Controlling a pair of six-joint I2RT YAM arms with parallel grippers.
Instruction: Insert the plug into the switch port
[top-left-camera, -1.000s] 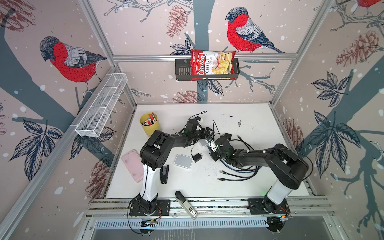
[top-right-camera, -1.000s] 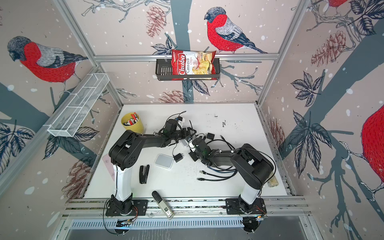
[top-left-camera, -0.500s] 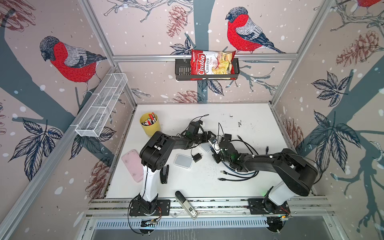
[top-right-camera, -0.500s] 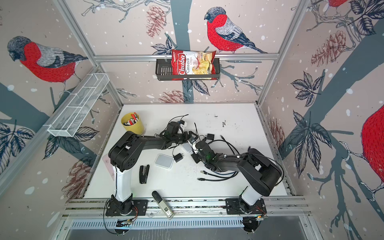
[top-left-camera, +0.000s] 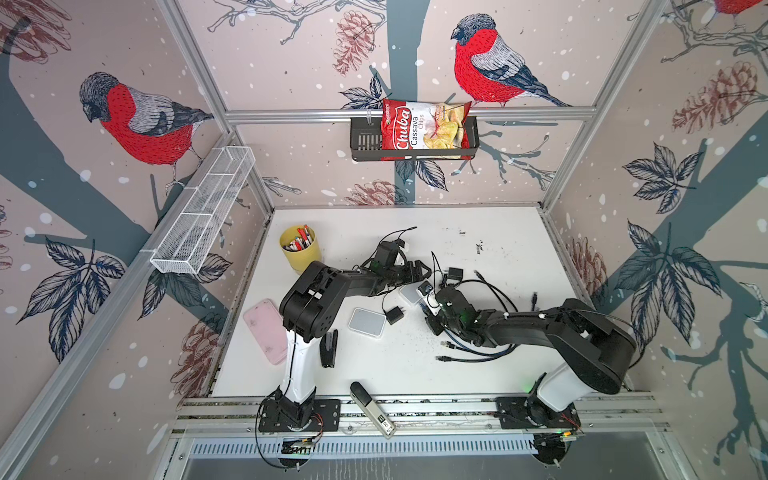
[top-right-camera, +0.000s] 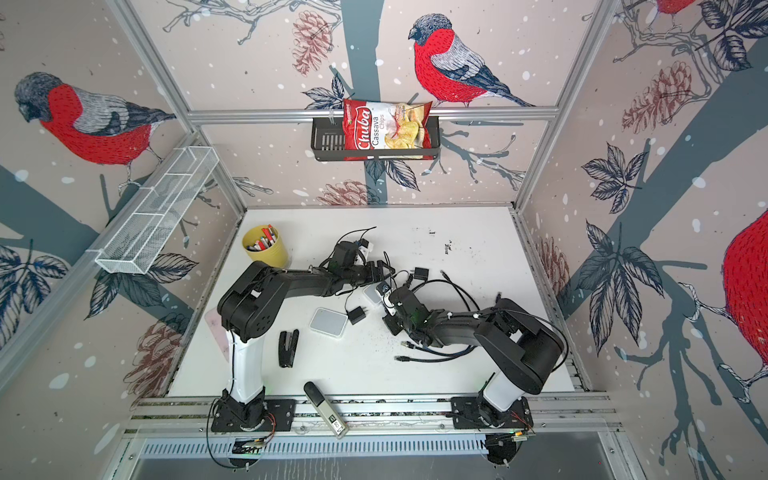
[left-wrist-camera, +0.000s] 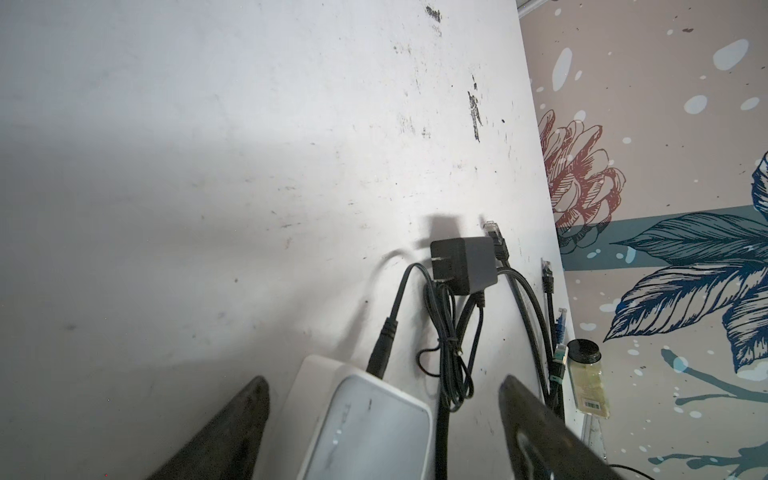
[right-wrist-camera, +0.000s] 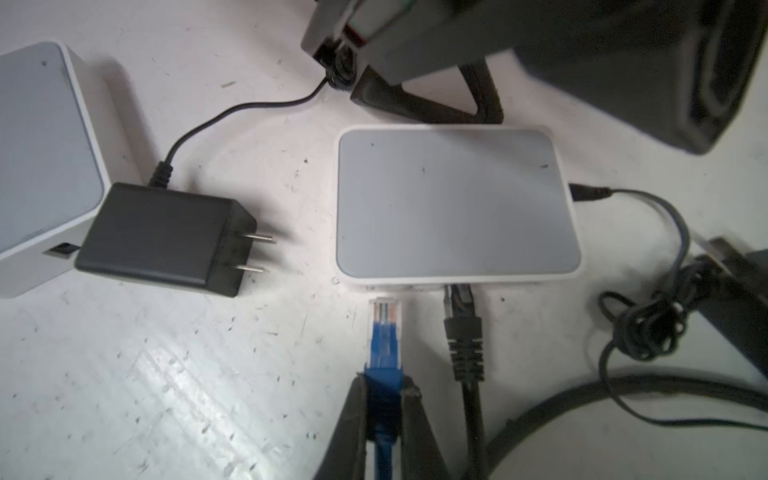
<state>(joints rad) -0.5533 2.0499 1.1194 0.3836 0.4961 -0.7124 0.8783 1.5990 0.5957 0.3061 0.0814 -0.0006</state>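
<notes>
The switch (right-wrist-camera: 457, 203), a white box with a grey top, lies on the table; in a top view it (top-left-camera: 409, 294) sits between the two arms. My left gripper (left-wrist-camera: 382, 382) is open, its fingers (left-wrist-camera: 232, 428) standing either side of the switch (left-wrist-camera: 365, 428) with gaps showing. My right gripper (right-wrist-camera: 384, 386) is shut on the blue plug (right-wrist-camera: 384, 328). The plug's clear tip lies just short of the switch's port side, beside a black plug (right-wrist-camera: 461, 320) that sits in a port. In a top view the right gripper (top-left-camera: 424, 309) is close to the switch.
A second switch (top-left-camera: 366, 323) and a black power adapter (right-wrist-camera: 166, 237) lie to the left. Loose black cables (top-left-camera: 469, 353) coil under the right arm. A yellow pen cup (top-left-camera: 300, 248), pink phone (top-left-camera: 266, 330) and stapler (top-left-camera: 329, 348) lie to the left.
The right arm's elbow has swung out to the right and lower while its gripper stays near the switch with the plug. The left arm has hardly moved.
</notes>
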